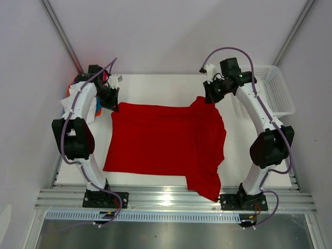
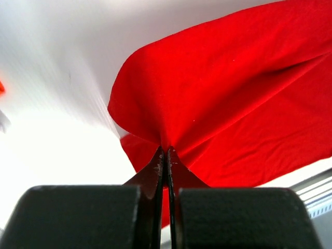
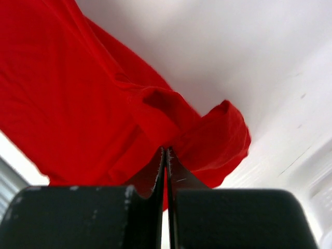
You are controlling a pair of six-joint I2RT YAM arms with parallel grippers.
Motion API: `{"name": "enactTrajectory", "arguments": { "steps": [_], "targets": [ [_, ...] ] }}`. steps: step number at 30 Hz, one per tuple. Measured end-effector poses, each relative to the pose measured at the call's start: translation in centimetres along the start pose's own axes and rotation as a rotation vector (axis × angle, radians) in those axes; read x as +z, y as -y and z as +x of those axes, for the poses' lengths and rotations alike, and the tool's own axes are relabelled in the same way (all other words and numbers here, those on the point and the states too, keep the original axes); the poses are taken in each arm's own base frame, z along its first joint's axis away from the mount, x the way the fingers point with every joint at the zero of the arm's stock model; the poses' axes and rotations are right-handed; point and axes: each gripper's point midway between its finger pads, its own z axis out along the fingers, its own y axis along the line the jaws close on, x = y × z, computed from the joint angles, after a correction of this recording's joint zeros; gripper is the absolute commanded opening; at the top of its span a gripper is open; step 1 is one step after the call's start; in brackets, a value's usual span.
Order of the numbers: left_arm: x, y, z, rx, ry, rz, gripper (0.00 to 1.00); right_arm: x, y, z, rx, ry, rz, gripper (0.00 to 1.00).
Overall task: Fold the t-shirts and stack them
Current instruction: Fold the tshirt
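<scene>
A large bright red t-shirt (image 1: 166,142) lies spread over the white table, its near right part hanging over the front rail. My left gripper (image 1: 115,104) is shut on the shirt's far left corner; in the left wrist view the red cloth (image 2: 228,93) bunches into the closed fingertips (image 2: 166,150). My right gripper (image 1: 208,98) is shut on the far right corner, where the cloth (image 3: 78,104) folds into its tips (image 3: 166,150). Other t-shirts (image 1: 78,98), white, orange, pink and blue, sit in a pile at the far left, partly behind the left arm.
A white plastic mesh basket (image 1: 275,91) stands at the table's far right edge. Bare white table (image 1: 155,85) lies beyond the shirt. The metal front rail (image 1: 166,197) runs along the near edge between the arm bases.
</scene>
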Motion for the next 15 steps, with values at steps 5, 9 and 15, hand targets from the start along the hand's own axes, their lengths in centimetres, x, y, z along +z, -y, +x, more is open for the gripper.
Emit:
{"name": "enactTrajectory", "arguments": {
  "steps": [5, 9, 15],
  "targets": [
    [-0.4, 0.5, 2.6, 0.016, -0.049, 0.004, 0.0, -0.5, -1.2, 3.0, 0.04, -0.075, -0.036, 0.0],
    [0.1, 1.0, 5.1, 0.014, -0.107, 0.023, 0.01, -0.2, -2.2, 5.9, 0.069, -0.155, -0.078, 0.0],
    [1.0, 1.4, 8.5, 0.008, -0.194, 0.053, 0.0, 0.1, -3.6, 10.0, 0.102, -0.281, -0.133, 0.0]
  ]
}}
